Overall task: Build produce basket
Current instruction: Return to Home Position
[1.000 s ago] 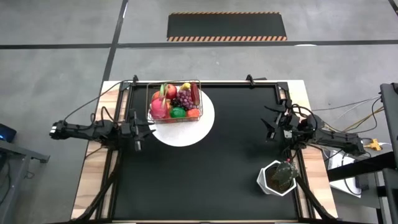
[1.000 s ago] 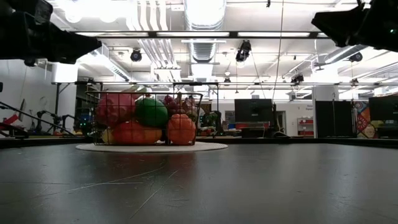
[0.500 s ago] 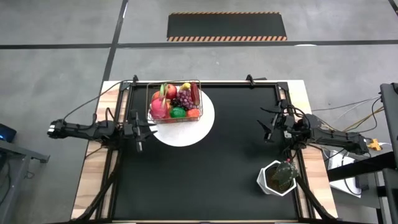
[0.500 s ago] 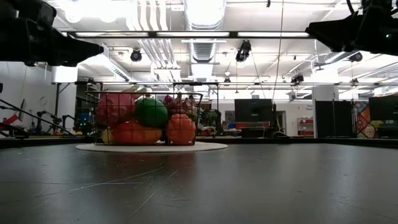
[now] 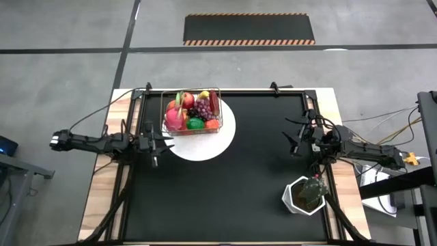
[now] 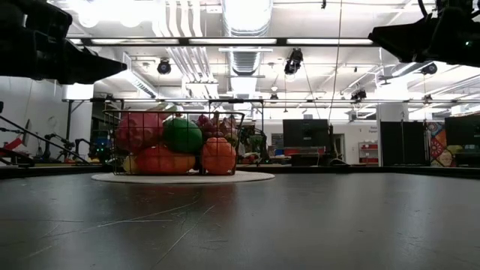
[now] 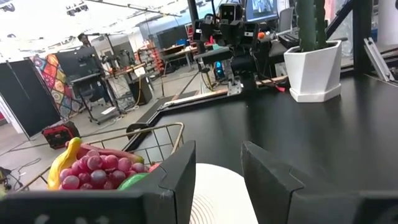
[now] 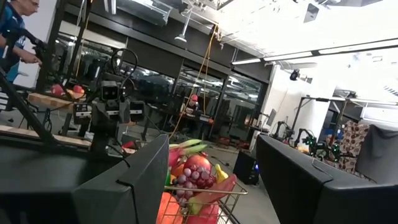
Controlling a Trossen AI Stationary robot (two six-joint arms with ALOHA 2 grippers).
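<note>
The basket (image 7: 163,127) stands on a white plate (image 5: 205,147) at the far left of the counter (image 5: 232,191), and all the produce in view is heaped inside it. The left gripper (image 5: 166,141) hovers just left of the plate, its fingers apart and holding nothing. The right gripper (image 5: 293,136) hangs over the right side of the counter, well apart from the basket, fingers likewise apart and empty.

The risk lies mostly with the left arm. It is close enough to the basket that a careless swing on the way home could clip the wire wall or the plate's edge, shift the basket and tip a top piece out of the heap. The right arm could brush the plant pot (image 5: 291,199) just near of it if it dropped low.

By count there is one basket, one plate and one plant pot. The produce shows one banana (image 5: 203,95), one bunch of grapes (image 5: 201,108), one lime (image 5: 195,124), one dragon fruit (image 5: 175,117) and two orange-coloured fruits in the low view; the number of apples is unclear
</note>
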